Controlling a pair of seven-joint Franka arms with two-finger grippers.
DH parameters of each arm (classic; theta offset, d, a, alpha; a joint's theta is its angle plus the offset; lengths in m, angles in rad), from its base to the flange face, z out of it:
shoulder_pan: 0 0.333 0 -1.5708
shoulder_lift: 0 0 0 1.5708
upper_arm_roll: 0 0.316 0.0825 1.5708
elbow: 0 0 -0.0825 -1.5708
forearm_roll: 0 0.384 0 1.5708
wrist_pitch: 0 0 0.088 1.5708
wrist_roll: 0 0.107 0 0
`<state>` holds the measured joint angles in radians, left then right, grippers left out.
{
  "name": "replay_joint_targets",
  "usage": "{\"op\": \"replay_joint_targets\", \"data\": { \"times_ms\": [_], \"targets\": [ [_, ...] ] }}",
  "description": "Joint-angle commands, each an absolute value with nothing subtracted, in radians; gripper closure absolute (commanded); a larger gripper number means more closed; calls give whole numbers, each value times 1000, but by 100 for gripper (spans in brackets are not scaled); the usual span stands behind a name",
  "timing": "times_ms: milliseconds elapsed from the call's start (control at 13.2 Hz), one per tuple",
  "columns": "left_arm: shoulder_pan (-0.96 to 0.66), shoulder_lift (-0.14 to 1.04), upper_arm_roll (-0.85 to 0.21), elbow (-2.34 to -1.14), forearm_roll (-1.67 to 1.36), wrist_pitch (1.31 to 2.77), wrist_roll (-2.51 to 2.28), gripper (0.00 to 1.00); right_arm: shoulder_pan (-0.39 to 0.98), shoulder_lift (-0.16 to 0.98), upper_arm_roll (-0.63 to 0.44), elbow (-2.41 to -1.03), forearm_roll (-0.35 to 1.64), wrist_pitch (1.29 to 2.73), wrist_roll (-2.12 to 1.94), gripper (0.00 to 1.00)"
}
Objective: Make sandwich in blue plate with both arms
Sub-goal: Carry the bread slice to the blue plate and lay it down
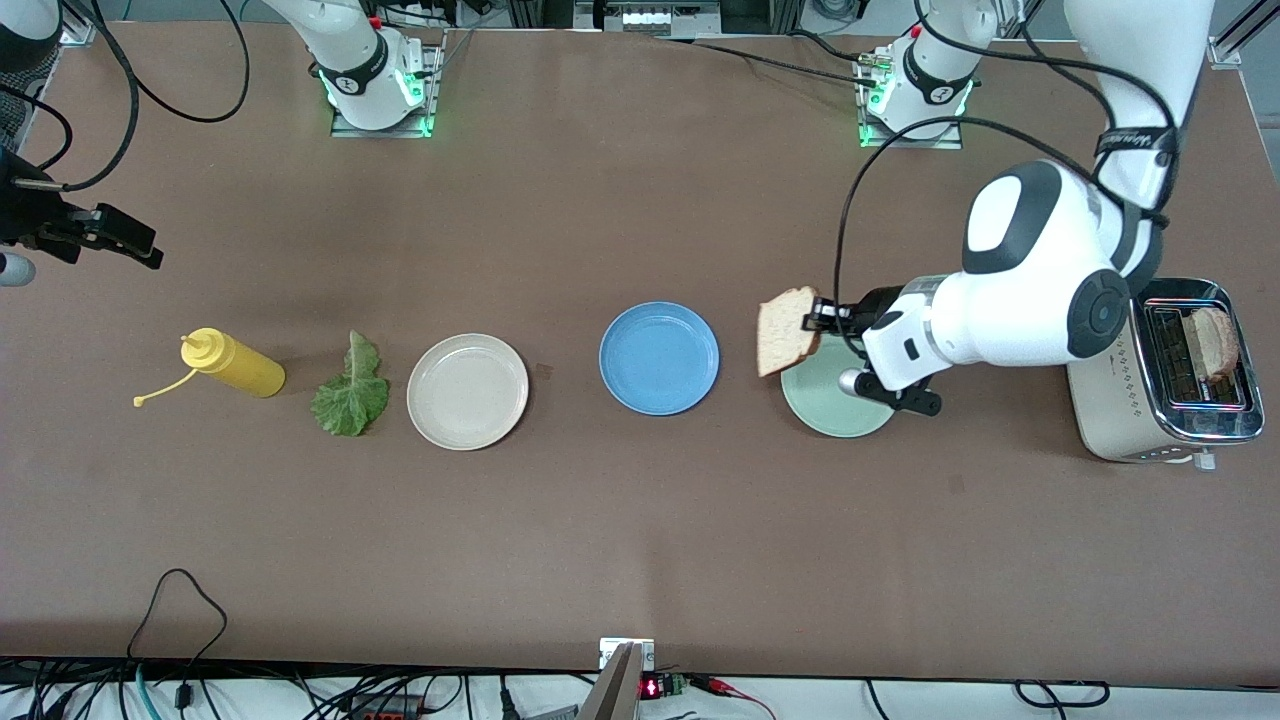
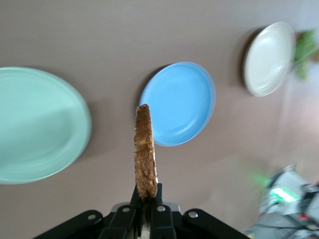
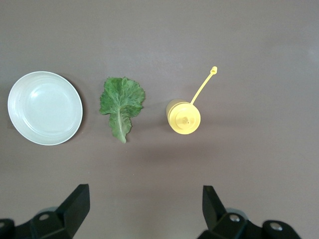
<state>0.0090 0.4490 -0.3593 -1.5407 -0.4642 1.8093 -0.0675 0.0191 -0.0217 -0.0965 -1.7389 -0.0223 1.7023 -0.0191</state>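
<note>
Your left hand (image 1: 822, 318) is clamped on 1 toasted bread slice (image 1: 787, 331), held on edge in the air above the gap between the blue plate (image 1: 659, 357) and the mint-green plate (image 1: 830, 405). The blue plate sits bare at mid-bench. A 2nd slice (image 1: 1213, 342) stands in the toaster (image 1: 1160, 375) at the left arm's end. Your right hand (image 3: 144, 206) waits with fingers spread wide, up over the lettuce leaf (image 1: 350, 388) and yellow squeeze bottle (image 1: 236, 364); the beige plate (image 1: 467, 391) lies beside the leaf.
</note>
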Motion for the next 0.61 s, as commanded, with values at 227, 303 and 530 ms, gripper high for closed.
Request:
{"op": "replay_joint_targets", "data": {
  "times_ms": [227, 303, 530],
  "targets": [
    [-25, 489, -426, -1776, -825, 2223, 134, 100, 21, -31, -95, -1758, -32, 1721, -31, 0],
    [-25, 518, -445, -1799, -892, 2280, 229, 100, 21, -31, -95, -1761, -32, 1724, -31, 0],
    [-52, 629, -456, -1807, -1062, 2312, 429, 100, 21, -26, -95, -1761, -34, 1729, -31, 0]
  ]
}}
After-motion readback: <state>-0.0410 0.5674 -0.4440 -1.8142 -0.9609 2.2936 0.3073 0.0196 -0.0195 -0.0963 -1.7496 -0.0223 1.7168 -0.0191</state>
